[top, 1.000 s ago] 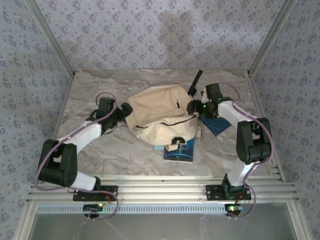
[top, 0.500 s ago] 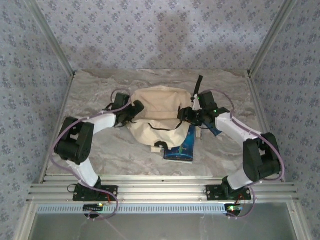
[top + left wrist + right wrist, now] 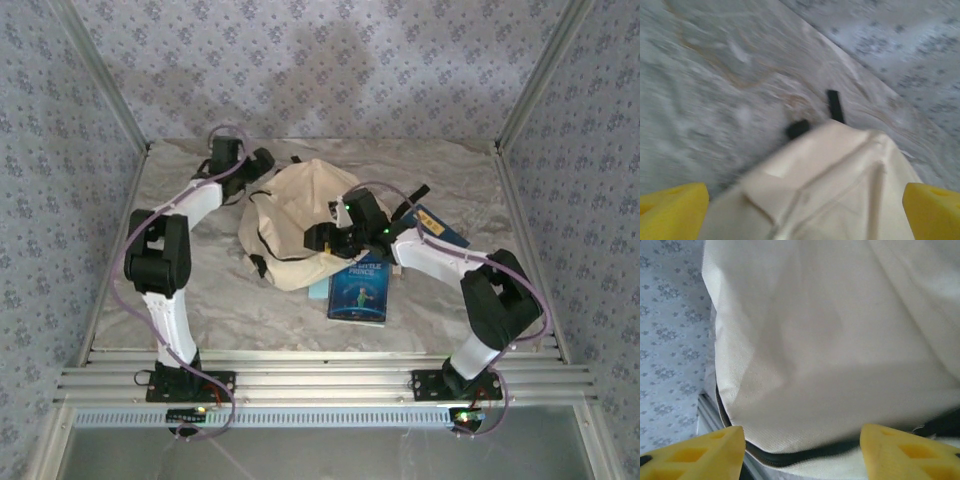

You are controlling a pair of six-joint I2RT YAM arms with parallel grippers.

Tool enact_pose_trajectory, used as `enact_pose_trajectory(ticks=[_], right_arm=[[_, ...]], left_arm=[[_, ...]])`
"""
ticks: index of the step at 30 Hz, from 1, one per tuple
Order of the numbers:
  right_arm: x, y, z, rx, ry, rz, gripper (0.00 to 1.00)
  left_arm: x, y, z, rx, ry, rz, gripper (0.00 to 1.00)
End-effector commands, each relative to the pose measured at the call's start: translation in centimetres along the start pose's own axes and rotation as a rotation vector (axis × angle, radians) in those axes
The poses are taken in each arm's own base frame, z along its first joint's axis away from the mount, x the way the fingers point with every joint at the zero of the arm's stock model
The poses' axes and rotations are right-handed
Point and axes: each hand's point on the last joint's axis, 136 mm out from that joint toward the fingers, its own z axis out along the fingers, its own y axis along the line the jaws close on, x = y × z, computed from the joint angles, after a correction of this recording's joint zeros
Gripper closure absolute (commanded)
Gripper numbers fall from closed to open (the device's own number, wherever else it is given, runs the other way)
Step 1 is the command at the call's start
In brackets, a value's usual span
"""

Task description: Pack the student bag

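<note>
The bag (image 3: pixel 297 225) is lying crumpled in the middle of the desk (image 3: pixel 200 290), a little toward the far side. Both arms are reaching in to it from opposite corners. The left tool (image 3: pixel 265 165) is moving above its far-left corner. The right tool (image 3: pixel 320 240) is hanging over its near-right part.

In the left wrist view the yellow fingers (image 3: pixel 670 210) are standing wide apart at the frame edges, with cream fabric bulging up between them. The right tool is likewise spread wide, its fingers (image 3: pixel 912 452) framing a broad fold of cloth and a black zip line (image 3: pixel 805 454). Neither one is showing a pinch on the fabric, so I am reading both as wide and not gripping.

The bag's long axis seems to be running from the near-left to the far-right, its peaked end pointing at the far wall and a black strap (image 3: pixel 412 197) trailing off to the right. Which way the opening is facing I cannot tell.

A book (image 3: pixel 360 295) is lying just beside the bag's near-right edge, and a second one (image 3: pixel 441 227) is lying further right. The bag is directly under the right tool and the nearer book just toward the base, so the right arm is probably the one better placed for loading while the left is moving open above the far corner.
</note>
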Motion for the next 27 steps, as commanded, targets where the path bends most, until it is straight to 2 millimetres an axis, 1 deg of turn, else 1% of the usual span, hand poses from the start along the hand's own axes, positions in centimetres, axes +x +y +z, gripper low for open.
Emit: enact_pose_trajectory(ticks=[1, 3, 5, 8, 9, 12, 14, 16, 18, 19, 21, 22, 24, 25, 27], right_arm=[[-2.3, -0.6, -4.0, 0.126, -0.076, -0.108, 0.33], [-2.9, -2.3, -5.2, 0.189, -0.095, -0.109, 0.33], [-4.0, -4.6, -6.3, 0.239, -0.114, -0.06, 0.36], [-5.7, -7.2, -6.6, 0.266, -0.138, 0.003, 0.46], [-6.0, -7.5, -6.5, 0.271, -0.145, 0.009, 0.48], [-6.6, -8.5, -5.0, 0.28, -0.146, 0.015, 0.54], [-6.3, -8.7, -3.5, 0.259, -0.123, 0.024, 0.59], [-5.6, -8.5, -2.1, 0.237, -0.101, 0.028, 0.61], [-4.1, -7.4, -0.6, 0.195, -0.062, 0.005, 0.63], [-2.7, -6.8, 0.2, 0.186, -0.03, -0.011, 0.65], [0.0, -6.8, 1.1, 0.203, 0.024, -0.014, 0.69], [1.8, -7.1, 1.5, 0.22, 0.056, -0.007, 0.7], [4.7, -8.0, 1.9, 0.247, 0.094, 0.035, 0.7], [5.9, -8.6, 2.0, 0.266, 0.108, 0.056, 0.7], [7.9, -9.7, 2.1, 0.297, 0.127, 0.086, 0.71]], left_arm=[[-1.8, 2.5, -4.5, -0.089, -0.013, 0.076, 0.01], [-1.0, 1.5, -7.2, -0.057, -0.03, 0.091, 0.01], [0.5, 0.1, -9.5, -0.013, -0.029, 0.096, 0.01], [3.4, -1.3, -11.9, 0.019, -0.017, 0.083, 0.01], [4.3, -1.7, -12.4, 0.033, -0.012, 0.065, 0.01], [8.1, -3.3, -13.7, 0.098, 0.022, 0.006, 0.01], [10.6, -3.9, -14.3, 0.111, 0.056, -0.025, 0.01], [12.6, -4.6, -14.7, 0.134, 0.085, -0.049, 0.01], [13.8, -5.0, -15.2, 0.152, 0.108, -0.082, 0.01], [14.4, -5.4, -15.3, 0.17, 0.123, -0.094, 0.01], [15.1, -5.8, -15.4, 0.187, 0.141, -0.103, 0.01], [15.6, -5.7, -15.2, 0.179, 0.142, -0.089, 0.01], [16.9, -3.8, -14.1, 0.102, 0.161, -0.085, 0.0], [17.5, -2.4, -13.3, 0.058, 0.161, -0.083, 0.0], [19.1, 1.0, -11.4, -0.048, 0.17, -0.09, 0.0]])
